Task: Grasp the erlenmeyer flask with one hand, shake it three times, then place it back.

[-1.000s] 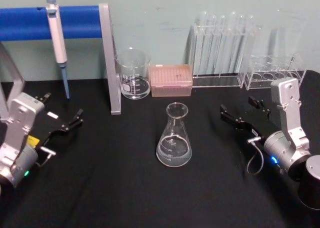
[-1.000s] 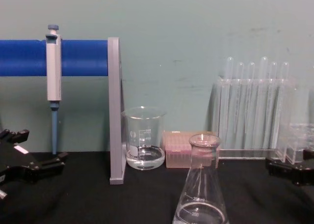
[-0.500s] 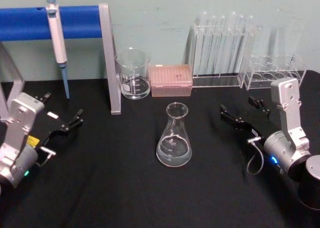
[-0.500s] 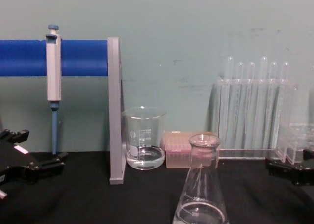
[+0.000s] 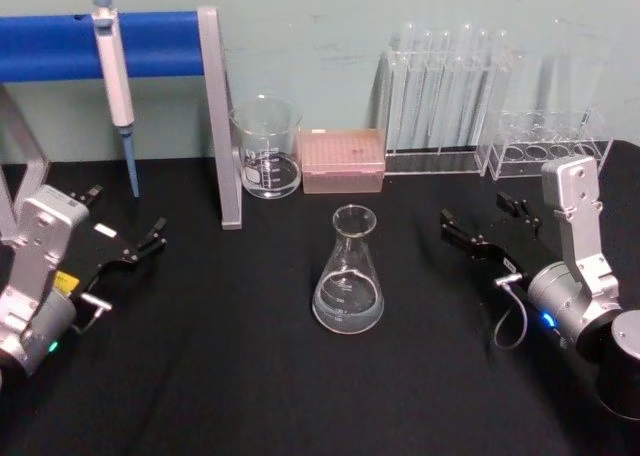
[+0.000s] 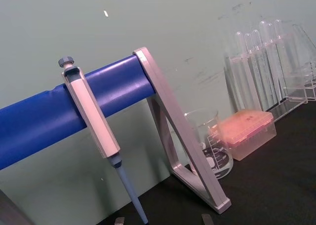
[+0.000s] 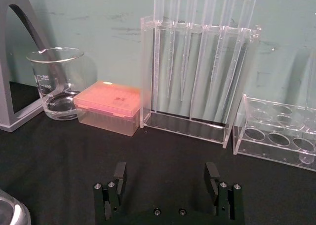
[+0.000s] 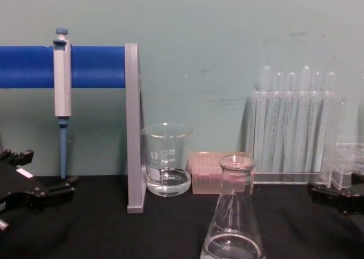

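We see the flask point(image 5: 348, 272) standing upright in the middle of the black table point(image 5: 250, 376), a little clear liquid in its base, nothing touching it. The right gripper point(image 5: 483, 226) rests to its right, well apart, fingers spread wide and empty. The left gripper point(image 5: 125, 228) sits at the far left, apparently open too, though its fingertips are hard to make out. Behind the flask stand a beaker point(image 5: 267, 147) and a pink box point(image 5: 343, 160).

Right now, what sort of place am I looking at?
Most likely a laboratory bench set up for practice: a glass flask with clear liquid, a beaker, a pipette hanging on a blue stand, and a rack of thin tubes.
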You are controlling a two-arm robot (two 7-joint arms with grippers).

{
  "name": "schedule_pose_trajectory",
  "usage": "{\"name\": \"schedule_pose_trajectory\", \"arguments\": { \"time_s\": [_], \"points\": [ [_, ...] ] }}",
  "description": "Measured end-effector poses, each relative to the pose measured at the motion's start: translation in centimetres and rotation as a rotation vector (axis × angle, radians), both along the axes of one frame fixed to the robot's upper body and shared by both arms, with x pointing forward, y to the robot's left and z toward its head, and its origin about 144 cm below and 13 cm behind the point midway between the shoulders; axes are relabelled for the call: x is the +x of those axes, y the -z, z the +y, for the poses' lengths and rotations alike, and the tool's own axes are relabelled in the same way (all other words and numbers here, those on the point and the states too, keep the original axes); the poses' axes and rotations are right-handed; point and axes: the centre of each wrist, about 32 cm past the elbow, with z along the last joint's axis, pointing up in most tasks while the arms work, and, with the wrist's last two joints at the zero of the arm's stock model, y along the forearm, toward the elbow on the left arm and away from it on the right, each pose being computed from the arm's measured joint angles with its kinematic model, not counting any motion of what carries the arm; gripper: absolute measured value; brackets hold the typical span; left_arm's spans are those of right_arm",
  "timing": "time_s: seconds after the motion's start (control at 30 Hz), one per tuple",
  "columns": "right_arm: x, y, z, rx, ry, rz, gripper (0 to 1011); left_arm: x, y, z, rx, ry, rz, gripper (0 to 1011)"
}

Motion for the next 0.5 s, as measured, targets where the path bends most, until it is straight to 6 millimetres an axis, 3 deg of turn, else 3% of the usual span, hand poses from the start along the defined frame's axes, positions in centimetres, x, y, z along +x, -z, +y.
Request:
{"name": "schedule_pose_trajectory", "arguments": {
  "time_s": [0.5],
  "points": [
    [0.0, 0.0, 0.0, 0.0, 0.0, 0.0, 1003, 0.0, 0.0, 0.0, 0.0, 0.0, 0.0, 1001]
  ]
}}
